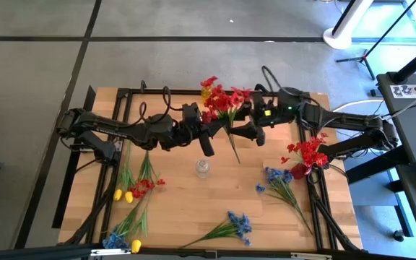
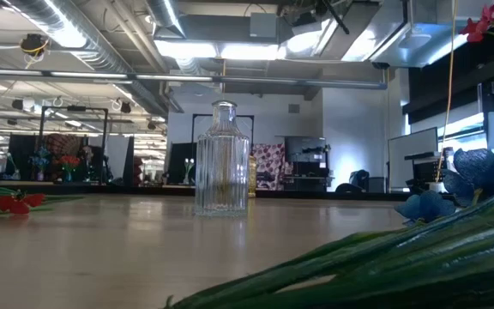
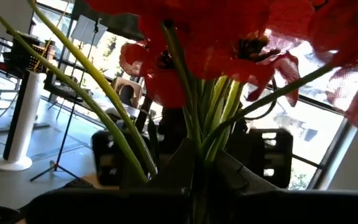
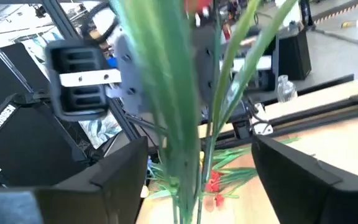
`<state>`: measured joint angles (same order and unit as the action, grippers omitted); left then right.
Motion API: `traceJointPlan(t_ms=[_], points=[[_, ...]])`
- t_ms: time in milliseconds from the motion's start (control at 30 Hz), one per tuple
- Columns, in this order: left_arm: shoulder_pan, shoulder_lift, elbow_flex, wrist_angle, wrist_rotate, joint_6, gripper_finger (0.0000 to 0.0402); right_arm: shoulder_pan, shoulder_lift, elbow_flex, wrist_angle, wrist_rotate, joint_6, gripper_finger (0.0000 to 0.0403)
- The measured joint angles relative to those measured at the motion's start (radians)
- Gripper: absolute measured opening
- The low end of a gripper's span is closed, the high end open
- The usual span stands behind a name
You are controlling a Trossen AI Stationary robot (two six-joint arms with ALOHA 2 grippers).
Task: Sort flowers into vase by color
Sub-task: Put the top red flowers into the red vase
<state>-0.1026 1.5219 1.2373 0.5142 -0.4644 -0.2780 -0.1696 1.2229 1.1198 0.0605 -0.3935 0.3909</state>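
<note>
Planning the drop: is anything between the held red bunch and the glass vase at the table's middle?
Nothing visible. The red bunch hangs in the left gripper just beyond the empty vase; the right gripper, open around its stems, stays beside that path.

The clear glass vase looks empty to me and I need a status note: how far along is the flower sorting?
One red bunch is in the red vase at the table's right; the clear ribbed glass vase holds no stems. In hand: the left hand is shut on a red flower bunch, held above the table, with the right hand open beside its stems. Left: loose blue sprigs, yellow buds and other red sprigs.
</note>
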Motion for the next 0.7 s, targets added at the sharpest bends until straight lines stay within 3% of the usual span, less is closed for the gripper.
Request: traceJointPlan(t_ms=[100, 200, 400, 500, 533, 700], points=[[0.010, 0.000, 0.000, -0.023, 0.000, -0.001, 0.0014, 0.000, 0.023, 0.000, -0.001, 0.008, 0.003, 0.0285], [0.021, 0.000, 0.000, -0.059, -0.002, -0.006, 0.0014, 0.000, 0.025, 0.000, 0.000, 0.028, -0.004, 0.0251], [0.041, 0.000, 0.000, -0.057, -0.023, -0.023, 0.0021, 0.000, 0.025, 0.000, -0.002, 0.012, -0.010, 0.0118], [0.053, 0.000, 0.000, -0.057, 0.037, -0.035, 0.0040, 0.000, 0.025, 0.000, -0.009, 0.009, -0.012, 0.0032], [0.054, 0.000, 0.000, -0.057, 0.055, -0.035, 0.0048, 0.000, 0.025, 0.000, -0.009, 0.009, -0.014, 0.0020], [0.048, -0.030, 0.000, -0.115, 0.072, -0.038, 0.0093, 0.000, 0.020, 0.000, -0.014, 0.010, -0.014, 0.0032]])
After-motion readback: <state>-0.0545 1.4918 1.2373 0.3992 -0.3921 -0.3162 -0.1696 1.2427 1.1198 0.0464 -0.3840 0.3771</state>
